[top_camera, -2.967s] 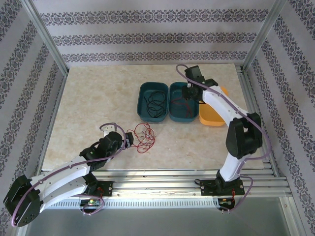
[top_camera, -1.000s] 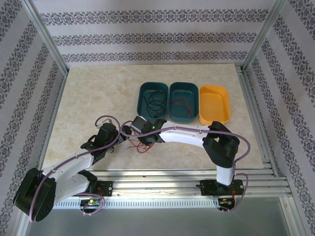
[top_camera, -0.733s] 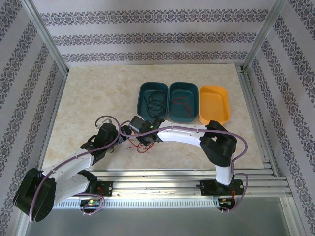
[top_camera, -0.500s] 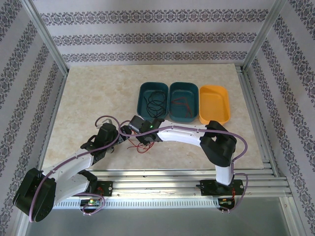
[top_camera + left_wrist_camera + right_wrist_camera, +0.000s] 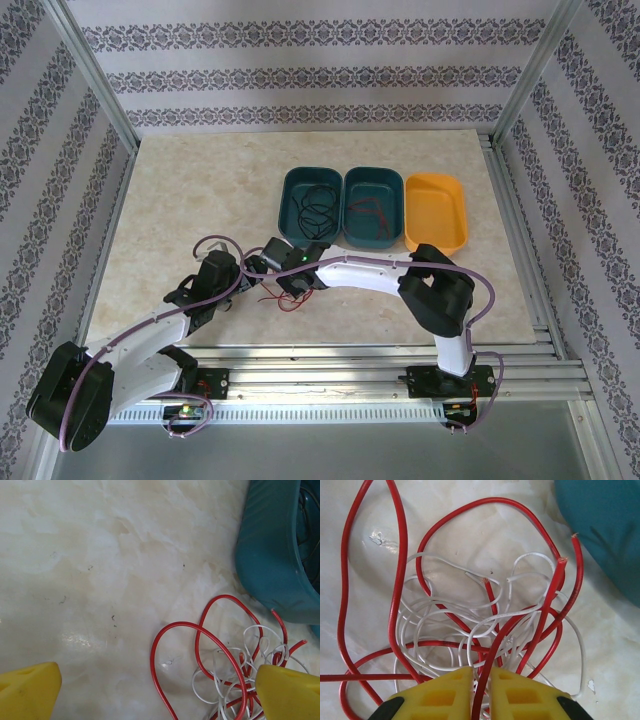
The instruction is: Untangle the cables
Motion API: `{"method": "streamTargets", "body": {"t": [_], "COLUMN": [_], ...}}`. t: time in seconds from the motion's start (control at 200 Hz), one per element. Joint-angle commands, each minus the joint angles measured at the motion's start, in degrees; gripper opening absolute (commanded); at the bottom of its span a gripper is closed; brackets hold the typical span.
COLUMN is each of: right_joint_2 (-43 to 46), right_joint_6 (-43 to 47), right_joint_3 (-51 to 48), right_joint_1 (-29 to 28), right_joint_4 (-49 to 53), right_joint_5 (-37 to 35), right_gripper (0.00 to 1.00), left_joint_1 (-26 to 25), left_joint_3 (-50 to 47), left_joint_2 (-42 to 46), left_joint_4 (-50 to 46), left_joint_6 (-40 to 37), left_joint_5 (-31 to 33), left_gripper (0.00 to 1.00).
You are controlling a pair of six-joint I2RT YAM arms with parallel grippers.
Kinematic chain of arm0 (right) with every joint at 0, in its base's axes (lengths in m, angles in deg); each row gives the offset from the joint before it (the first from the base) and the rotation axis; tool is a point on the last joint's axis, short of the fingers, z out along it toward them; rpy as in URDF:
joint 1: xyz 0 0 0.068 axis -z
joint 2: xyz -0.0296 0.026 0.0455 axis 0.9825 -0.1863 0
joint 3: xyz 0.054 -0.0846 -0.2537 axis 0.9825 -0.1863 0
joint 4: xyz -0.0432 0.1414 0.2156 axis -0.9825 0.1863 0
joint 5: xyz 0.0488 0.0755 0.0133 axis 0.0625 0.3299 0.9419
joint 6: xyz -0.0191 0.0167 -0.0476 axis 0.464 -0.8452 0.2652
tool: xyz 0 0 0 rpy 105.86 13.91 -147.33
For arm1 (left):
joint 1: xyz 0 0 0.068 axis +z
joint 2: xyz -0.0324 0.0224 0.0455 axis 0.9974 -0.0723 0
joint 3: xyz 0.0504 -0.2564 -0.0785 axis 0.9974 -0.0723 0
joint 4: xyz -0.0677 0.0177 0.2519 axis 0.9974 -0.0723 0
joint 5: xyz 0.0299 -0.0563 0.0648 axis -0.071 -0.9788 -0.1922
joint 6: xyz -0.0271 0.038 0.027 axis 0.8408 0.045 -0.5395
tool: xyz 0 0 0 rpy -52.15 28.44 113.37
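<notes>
While left end effector (image 5: 160, 692) gapes, right end effector (image 5: 481, 690) pinches red cable (image 5: 555, 580).

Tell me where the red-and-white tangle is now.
Top view: the red-and-white tangle lies on the table just below the left teal bin, between the left tool and the right tool, which pinches one red strand.

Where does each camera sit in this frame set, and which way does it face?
Top external: high behind the bases, looking down on the table; left arm and right arm both reach inward.
Left wrist: low over the table, facing the cable tangle and a teal bin; left gripper with yellow fingertips spread wide.
Right wrist: close above the tangle; right gripper pinching a red strand.
Shared: both wrist views show tangle and teal bin.
</notes>
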Motion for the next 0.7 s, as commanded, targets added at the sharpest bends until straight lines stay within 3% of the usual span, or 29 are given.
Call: {"method": "streamTargets", "body": {"t": [0.0,0.345,0.555,0.695], "right_joint_2": [2.19,11.22,15.72,18.54], "right_joint_6": [-0.10,-1.19,-2.43,-3.87], "right_joint_3": [0.50,-1.33,-2.16,-2.99], "right_joint_1": [0.36,0.59,1.98,3.79], "right_joint_4": [1.05,0.69,-1.15,-3.18], "right_joint_5": [-0.07,2.44,7.52,11.43], "right_gripper": [0.13,0.06,0.04,0.02], "left_joint_1": [0.80,0.85,0.27,-1.95], "left_joint_3": [-1.17,-0.80,2.64,4.95], "left_joint_2": [0.78,0.38,-3.11,-6.36], "left_joint_4": [-0.98,-0.24,3.96,6.06], "left_joint_6": [0.25,-0.59,-6.21,-8.64], "left_joint_5": [-0.13,-1.52,-10.87,-13.22], "left_gripper": [0.99,0.98,0.93,0.92]}}
